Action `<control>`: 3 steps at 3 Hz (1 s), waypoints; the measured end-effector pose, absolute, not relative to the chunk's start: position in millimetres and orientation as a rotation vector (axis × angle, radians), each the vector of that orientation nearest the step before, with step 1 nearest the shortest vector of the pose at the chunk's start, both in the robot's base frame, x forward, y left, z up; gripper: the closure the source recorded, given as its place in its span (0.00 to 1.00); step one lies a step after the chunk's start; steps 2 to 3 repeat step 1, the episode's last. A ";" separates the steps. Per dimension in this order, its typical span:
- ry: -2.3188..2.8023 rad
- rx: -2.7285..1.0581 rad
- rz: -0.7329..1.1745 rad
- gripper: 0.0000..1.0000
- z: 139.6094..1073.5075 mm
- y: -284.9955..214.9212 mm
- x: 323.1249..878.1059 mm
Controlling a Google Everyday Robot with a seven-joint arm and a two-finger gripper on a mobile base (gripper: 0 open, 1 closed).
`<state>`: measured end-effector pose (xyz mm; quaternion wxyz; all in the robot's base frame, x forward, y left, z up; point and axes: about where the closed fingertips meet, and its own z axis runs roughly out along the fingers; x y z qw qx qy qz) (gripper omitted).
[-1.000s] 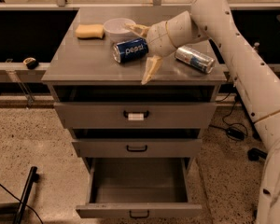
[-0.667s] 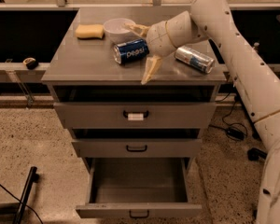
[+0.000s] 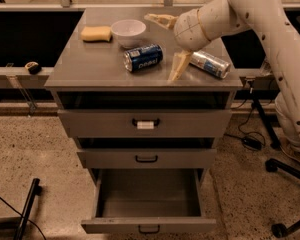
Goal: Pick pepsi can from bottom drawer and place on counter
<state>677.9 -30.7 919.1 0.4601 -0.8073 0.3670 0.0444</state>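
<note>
Release phase, camera view. The pepsi can (image 3: 142,57) lies on its side on the table (image 3: 90,69), about midway between the left and right edges and somewhat nearer the front edge, its lettering facing the camera. The hand (image 3: 160,48) now stands just to the right of the can. Its two fingers (image 3: 179,66) are spread wide apart and nothing is held between them. One points toward the rear edge and the other toward the front edge. Compared with a second ago, the front finger has shifted rightward and no longer reaches past the can's right end. The can has rolled slightly toward the front edge, which suggests that it rests on its own rather than in a grip.

The bottom drawer (image 3: 147,225) stands pulled out, and its visible interior shows no can. Transfer from drawer to table therefore appears complete; what remains, at most, is withdrawal of the arm.

Also on the table are a white bowl (image 3: 128,31) near the rear edge, a yellow sponge (image 3: 96,33) toward the rear left corner, and a silver and light-blue can (image 3: 211,64) lying near the front right corner, partly under the arm's wrist. A careless retreat could nudge this second can.
</note>
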 end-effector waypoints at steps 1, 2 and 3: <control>0.903 -1.987 0.109 0.00 919.2 -30.8 677.9; 0.903 -1.987 0.109 0.00 919.2 -30.8 677.9; 0.903 -1.987 0.109 0.00 919.2 -30.8 677.9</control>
